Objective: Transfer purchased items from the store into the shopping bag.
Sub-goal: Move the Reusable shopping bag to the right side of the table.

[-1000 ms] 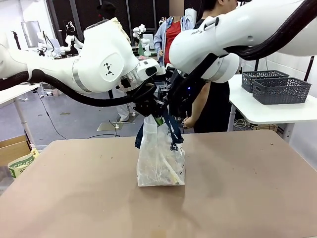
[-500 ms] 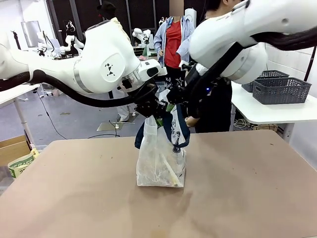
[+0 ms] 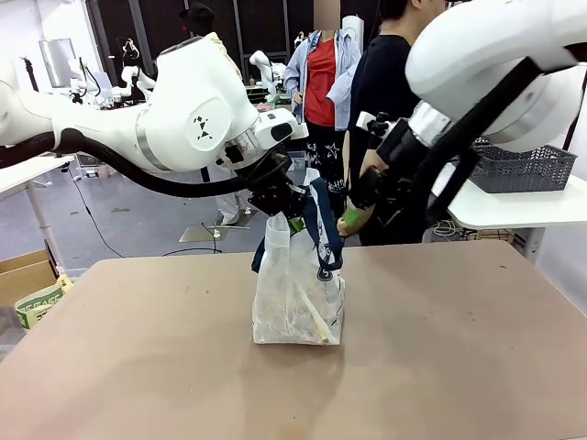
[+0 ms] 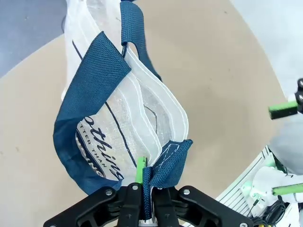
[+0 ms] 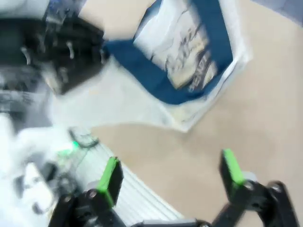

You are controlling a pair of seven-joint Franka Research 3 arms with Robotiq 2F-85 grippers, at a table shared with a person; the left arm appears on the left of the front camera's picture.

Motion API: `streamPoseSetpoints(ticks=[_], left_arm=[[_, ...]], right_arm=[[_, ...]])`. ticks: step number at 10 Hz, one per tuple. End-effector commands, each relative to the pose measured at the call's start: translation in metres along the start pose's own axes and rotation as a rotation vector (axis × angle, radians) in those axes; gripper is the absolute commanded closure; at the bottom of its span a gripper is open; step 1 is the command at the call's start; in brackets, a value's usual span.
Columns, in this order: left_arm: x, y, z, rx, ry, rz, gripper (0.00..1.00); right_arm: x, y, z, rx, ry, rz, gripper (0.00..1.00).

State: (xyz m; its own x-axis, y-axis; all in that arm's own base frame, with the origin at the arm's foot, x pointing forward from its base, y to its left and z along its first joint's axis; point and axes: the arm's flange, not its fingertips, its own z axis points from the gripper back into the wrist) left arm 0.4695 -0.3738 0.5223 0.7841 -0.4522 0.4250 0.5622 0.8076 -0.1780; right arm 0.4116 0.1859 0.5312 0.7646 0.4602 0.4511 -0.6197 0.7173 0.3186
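The shopping bag point(image 3: 295, 298) stands upright mid-table, translucent with navy handles. My left gripper point(image 3: 286, 211) is above its mouth, shut on one navy handle point(image 4: 163, 163) and holding it up. Purchased items point(image 3: 310, 319), pale with a yellowish piece, show dimly through the bag's wall near the bottom. My right gripper point(image 3: 360, 209) hangs open and empty to the right of the bag, apart from it. In the blurred right wrist view the right gripper point(image 5: 170, 172) has its green pads point(image 5: 110, 176) spread wide, with the bag point(image 5: 189, 47) beyond. The store is out of view.
A person in black point(image 3: 385, 82) stands at the far edge behind the right arm. A white side table point(image 3: 514, 209) at the right carries a dark grey lattice basket point(image 3: 527, 167). A cardboard box point(image 3: 32, 289) sits on the floor at the left. Bare brown tabletop point(image 3: 138, 367) surrounds the bag.
My right gripper opened at the bag's mouth and drew back to the right, away from the bag. The left gripper kept its hold on the handle without moving.
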Motion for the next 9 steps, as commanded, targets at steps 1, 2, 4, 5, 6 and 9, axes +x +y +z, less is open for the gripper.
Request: streamPoseSetpoints(ticks=[1,2,4,5,6,9], left_arm=[[-0.001,0.003,0.001,-0.004,0.000,0.006,1.00],[-0.001,0.003,0.001,-0.004,0.000,0.006,1.00],[-0.001,0.003,0.001,-0.004,0.000,0.006,1.00],[-0.001,0.003,0.001,-0.004,0.000,0.006,1.00],[-0.001,0.003,0.001,-0.004,0.000,0.006,1.00],[-0.001,0.003,0.001,-0.004,0.000,0.006,1.00]], right_arm=[[-0.029,-0.011,0.019,0.051,0.055,0.207,0.00],[-0.041,-0.020,0.028,0.084,0.076,0.298,0.00],[-0.039,-0.028,0.038,0.020,0.048,0.431,0.00],[-0.032,-0.029,0.049,-0.001,-0.004,0.415,0.00],[-0.022,-0.026,0.058,-0.015,-0.080,0.406,0.00],[-0.008,-0.026,0.068,-0.049,-0.184,0.366,0.00]])
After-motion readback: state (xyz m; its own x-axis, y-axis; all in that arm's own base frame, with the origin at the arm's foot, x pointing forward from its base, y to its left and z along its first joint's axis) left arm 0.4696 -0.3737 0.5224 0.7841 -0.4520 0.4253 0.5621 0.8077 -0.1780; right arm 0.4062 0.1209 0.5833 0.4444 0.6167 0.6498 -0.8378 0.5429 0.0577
